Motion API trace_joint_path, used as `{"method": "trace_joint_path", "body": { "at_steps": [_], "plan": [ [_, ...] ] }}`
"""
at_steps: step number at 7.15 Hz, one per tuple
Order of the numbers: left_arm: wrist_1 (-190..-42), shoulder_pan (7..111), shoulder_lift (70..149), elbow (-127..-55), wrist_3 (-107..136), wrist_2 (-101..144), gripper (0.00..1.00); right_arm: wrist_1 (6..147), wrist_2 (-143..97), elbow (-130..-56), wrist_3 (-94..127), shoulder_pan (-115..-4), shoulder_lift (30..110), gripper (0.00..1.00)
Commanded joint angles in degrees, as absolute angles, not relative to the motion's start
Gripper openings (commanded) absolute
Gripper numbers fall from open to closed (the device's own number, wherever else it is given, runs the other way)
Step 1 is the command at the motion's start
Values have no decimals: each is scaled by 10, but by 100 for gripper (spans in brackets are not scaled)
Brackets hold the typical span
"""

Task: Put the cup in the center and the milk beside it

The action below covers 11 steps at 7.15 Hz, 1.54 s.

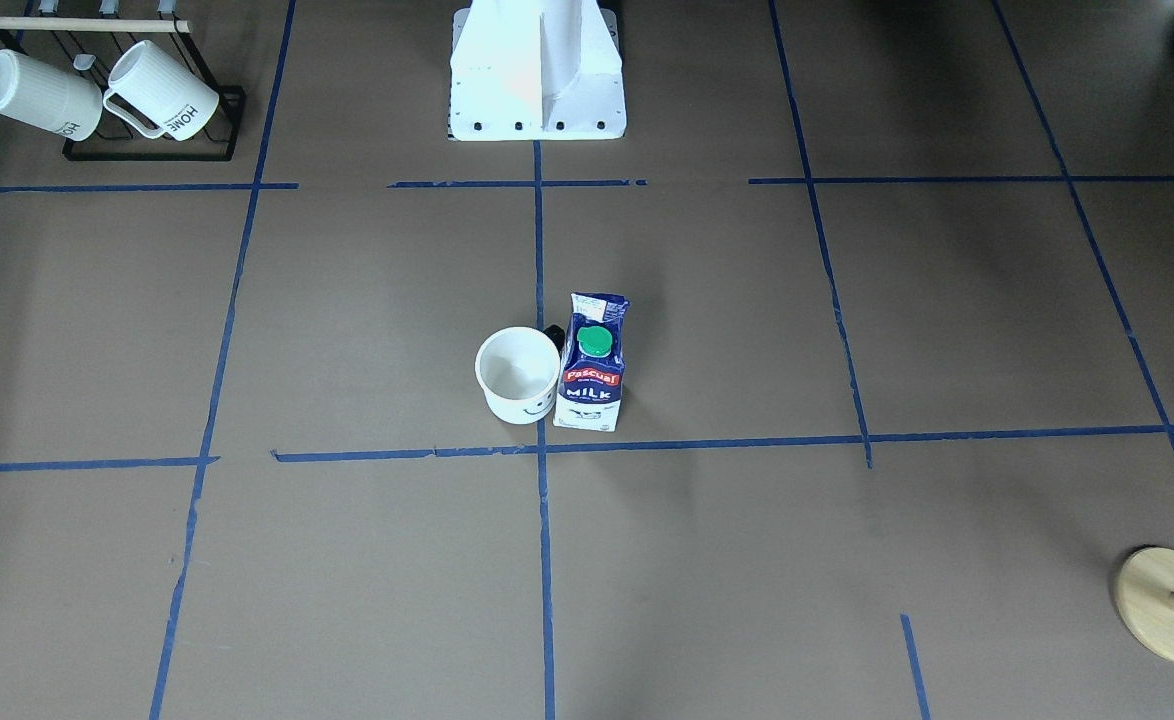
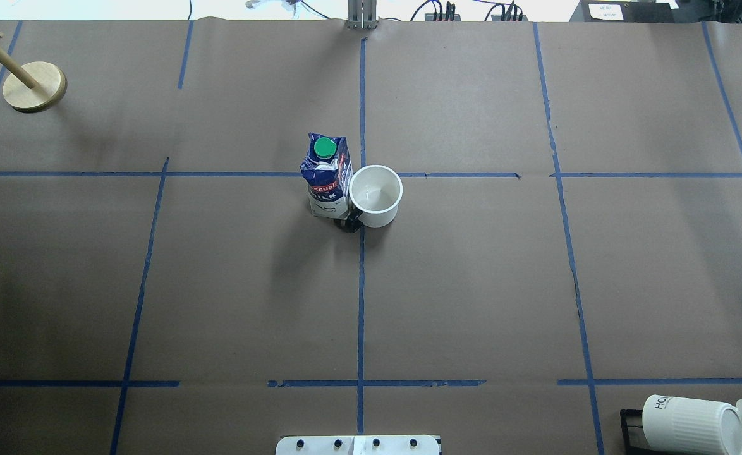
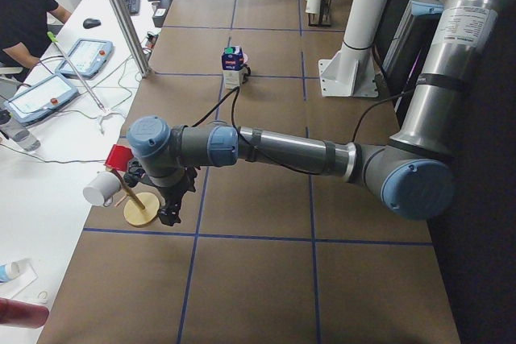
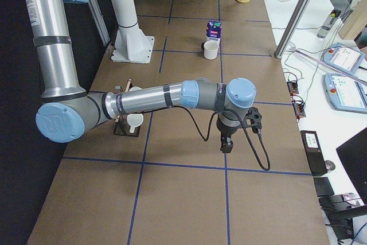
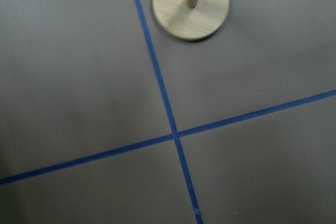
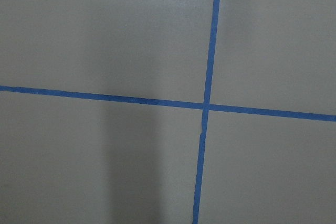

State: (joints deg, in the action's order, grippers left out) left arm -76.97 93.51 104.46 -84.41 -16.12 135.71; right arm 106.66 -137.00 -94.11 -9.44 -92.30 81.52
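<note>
The white cup (image 1: 517,375) with a black smiley face stands upright at the center (image 1: 541,449), just by the crossing of the long blue tape lines. The blue and white milk carton (image 1: 593,362) with a green cap stands upright right beside it, touching or nearly so. Both also show in the overhead view: cup (image 2: 376,194), milk (image 2: 327,177). My left gripper (image 3: 173,207) hangs high by the wooden stand, far from both. My right gripper (image 4: 226,144) hangs over bare table, also far. I cannot tell whether either is open or shut. Both wrist views show only table and, in the left one, the wooden stand.
A black rack (image 1: 152,150) with two ribbed "HOME" mugs (image 1: 162,92) stands at the robot's right near corner. A wooden peg stand (image 2: 34,85) is at the far left corner, also in the left wrist view (image 5: 191,4). The white robot base (image 1: 537,75) is mid-edge. An operator (image 3: 24,14) sits beside the table.
</note>
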Motion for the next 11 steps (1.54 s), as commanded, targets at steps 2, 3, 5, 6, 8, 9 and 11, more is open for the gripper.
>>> {"method": "trace_joint_path", "body": {
  "at_steps": [2, 3, 5, 6, 8, 9, 11],
  "plan": [
    [-764, 933, 1042, -856, -131, 1367, 100, 1061, -1365, -935, -87, -868, 829, 100],
    [-766, 933, 1042, -859, -117, 1382, 100, 1060, -1365, -934, -87, -867, 833, 100],
    [-773, 933, 1034, -860, -122, 1382, 100, 1012, -1364, -911, -82, -862, 841, 100],
    [-773, 933, 1026, -867, -122, 1375, 100, 989, -1364, -897, -76, -862, 841, 100],
    [-772, 932, 1027, -887, -120, 1373, 100, 982, -1363, -894, -73, -862, 839, 100],
    [-773, 932, 1024, -879, -120, 1383, 100, 982, -1363, -896, -71, -862, 837, 100],
    [-773, 932, 1019, -886, -120, 1382, 100, 981, -1364, -897, -71, -862, 833, 100]
  ]
}}
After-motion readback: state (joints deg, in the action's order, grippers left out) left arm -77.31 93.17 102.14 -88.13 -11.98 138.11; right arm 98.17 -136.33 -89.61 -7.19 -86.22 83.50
